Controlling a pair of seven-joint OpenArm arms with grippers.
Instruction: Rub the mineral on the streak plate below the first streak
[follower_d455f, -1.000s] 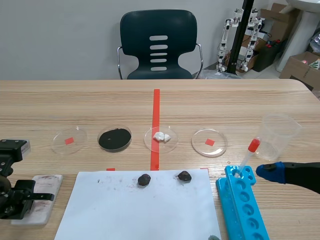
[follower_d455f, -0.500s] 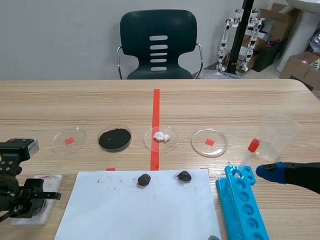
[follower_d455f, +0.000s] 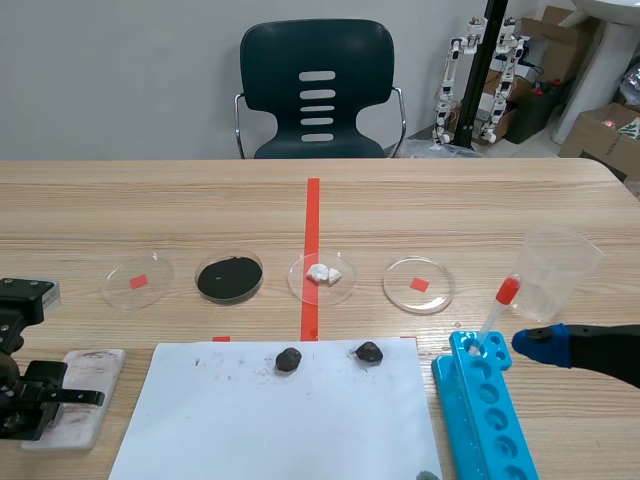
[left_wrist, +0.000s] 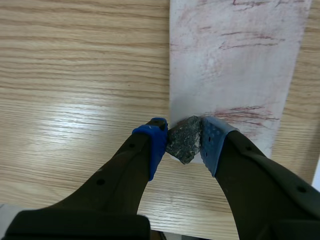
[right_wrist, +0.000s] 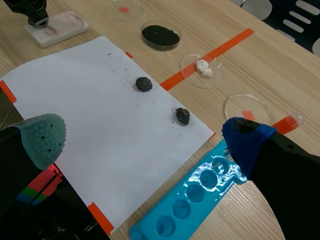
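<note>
left claw | mineral clamped in it | at streak plate edge

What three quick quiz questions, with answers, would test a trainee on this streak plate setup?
1. True or false: the left gripper is shut on the mineral.
2. What lies in the dish on the red tape line? A black powder; B white lumps; C nothing.
3. What colour are the streaks on the streak plate?
Key: 1 true; 2 B; 3 reddish-brown.
</note>
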